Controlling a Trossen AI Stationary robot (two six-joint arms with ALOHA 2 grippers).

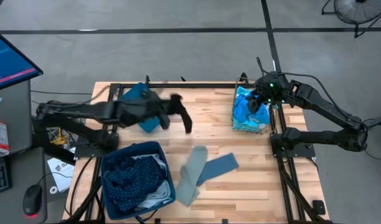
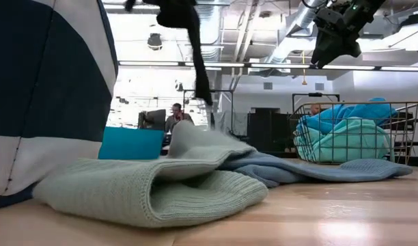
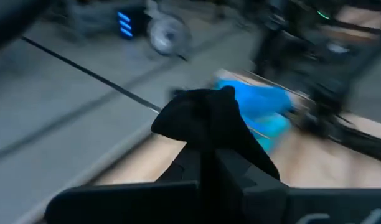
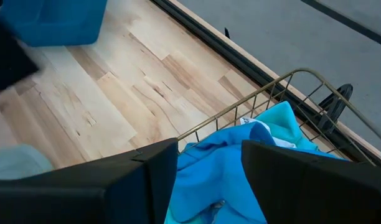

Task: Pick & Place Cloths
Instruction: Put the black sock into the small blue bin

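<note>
My left gripper [image 1: 174,107] is over the table's far middle, high up, shut on a small dark cloth [image 1: 186,119] that dangles from it [image 2: 195,48]. On the wood lie a grey-green cloth [image 1: 193,175] and, beside it, a grey-blue cloth [image 1: 219,167] whose end it overlaps. A wire basket [image 1: 245,126] at the far right holds turquoise and bright blue cloths [image 4: 221,180]. My right gripper [image 1: 260,103] hangs open above that basket, its fingers clear of the cloths. My left gripper pinches a bunched part of the dark cloth [image 3: 206,134] between its two fingers, which point nearly level toward the table's right side. How many layers it has does not show. A strip of the cloth hangs slack below the fingers [image 2: 201,75], lifted clear of the table.
A dark-blue bin [image 1: 159,149] at the near left holds navy and pale cloths. A smaller bright blue bin [image 1: 139,96] stands at the far left under my left arm. Bare wood lies between the basket and the loose cloths.
</note>
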